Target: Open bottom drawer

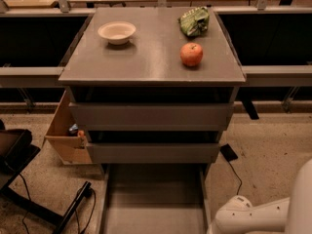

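at the far left one cardboard box (66, 130) sits on the floor, and on the counter (151, 65) lie three things: one white bowl (117, 32) at the left, one green bag (194, 21) at the back right and one red apple (191, 54) just in front of the bag. under the counter are three drawers: two upper fronts (151, 115), one above the other, and the bottom drawer (153, 199), drawn far out toward the camera with its one bare grey tray running to the lower edge. at the lower right one white arm (253, 216) shows, but the hand is out of frame, so i cannot tell whether it is wide or narrow.
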`<state>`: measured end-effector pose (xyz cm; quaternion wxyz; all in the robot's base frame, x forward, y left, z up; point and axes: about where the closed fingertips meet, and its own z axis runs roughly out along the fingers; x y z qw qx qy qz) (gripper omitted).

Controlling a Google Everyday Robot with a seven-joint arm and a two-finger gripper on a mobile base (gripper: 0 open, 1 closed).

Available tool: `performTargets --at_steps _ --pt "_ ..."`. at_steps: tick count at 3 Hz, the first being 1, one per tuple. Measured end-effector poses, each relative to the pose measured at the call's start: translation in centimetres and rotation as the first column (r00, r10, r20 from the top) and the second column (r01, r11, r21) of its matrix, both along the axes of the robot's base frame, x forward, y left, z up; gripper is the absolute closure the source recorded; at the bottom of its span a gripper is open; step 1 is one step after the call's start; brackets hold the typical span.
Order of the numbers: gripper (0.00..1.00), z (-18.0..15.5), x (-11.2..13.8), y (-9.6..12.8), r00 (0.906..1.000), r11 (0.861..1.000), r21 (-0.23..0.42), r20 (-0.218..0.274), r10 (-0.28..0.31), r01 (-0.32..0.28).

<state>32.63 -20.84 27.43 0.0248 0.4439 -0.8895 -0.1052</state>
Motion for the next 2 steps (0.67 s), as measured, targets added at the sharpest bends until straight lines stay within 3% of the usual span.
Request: performTargets --at_steps 1,2 --pt "0.0 6.1 -2.6 -0.3 0.996 0.996 -0.027 0.032 -0.083 0.084" --pt "0.0 11.7 -6.7 -0.8 0.9793 0.983 -0.004 0.09 -0.181 0.182"
